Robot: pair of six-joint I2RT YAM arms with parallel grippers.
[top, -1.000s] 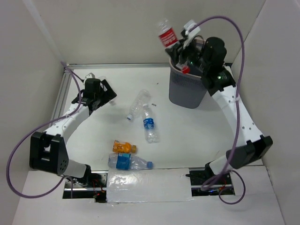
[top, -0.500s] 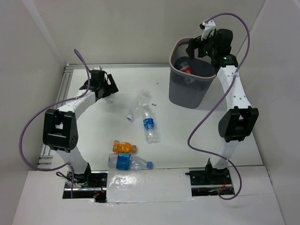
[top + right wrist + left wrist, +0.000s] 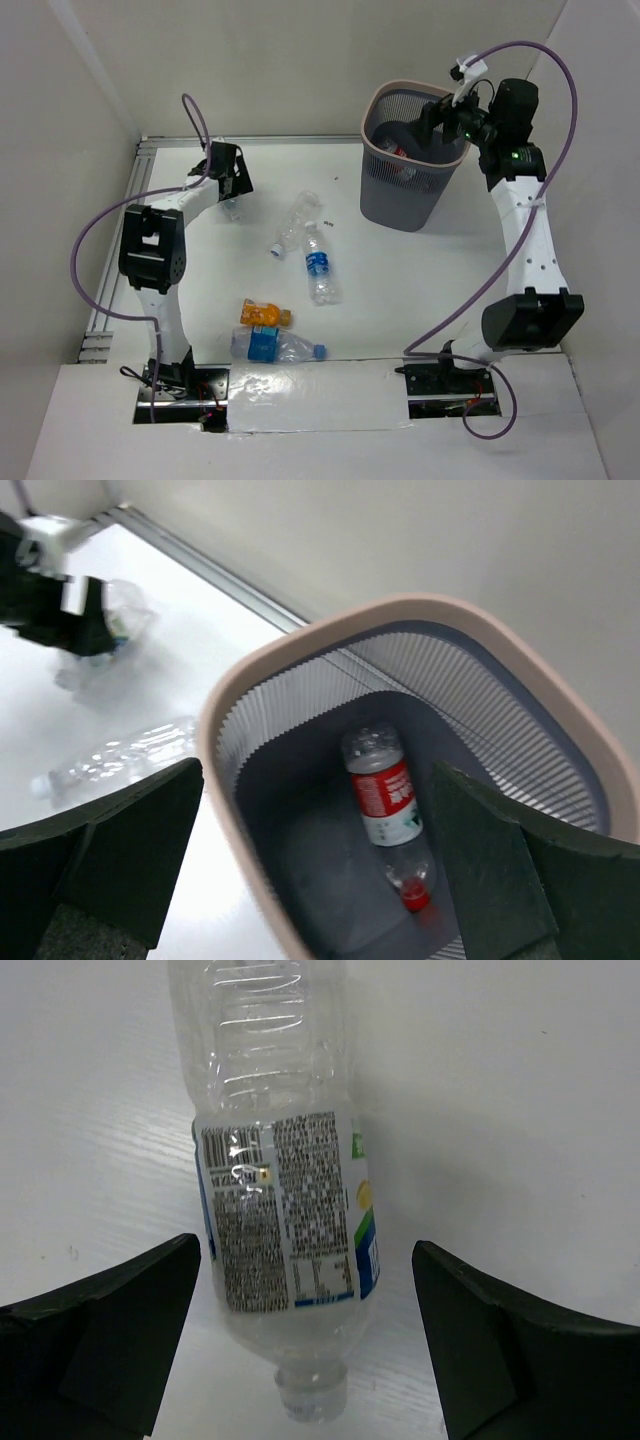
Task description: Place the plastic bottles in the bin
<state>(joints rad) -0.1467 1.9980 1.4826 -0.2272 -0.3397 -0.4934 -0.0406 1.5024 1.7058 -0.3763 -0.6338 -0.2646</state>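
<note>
White-walled enclosure over a white bench (image 3: 400, 290).

- Tall dark grey mesh bin (image 3: 398, 205) with a pinkish rim stood far right. One red-labelled clear bottle (image 3: 385, 795) lay inside it.
- Right hand (image 3: 320, 880) hung above the bin's mouth, spread wide and empty.
- Left hand (image 3: 305, 1300), equally wide and empty, straddled a clear plastic bottle with blue-and-green label (image 3: 285, 1210) lying far left, fingers clear of it.
- Three clear bottles (image 3: 318, 262) and a short orange bottle (image 3: 264, 315) lay mid-bench.

Handling note: best lowered squarely and closed gently across the labelled middle, as the thin walls would likely buckle.
</note>
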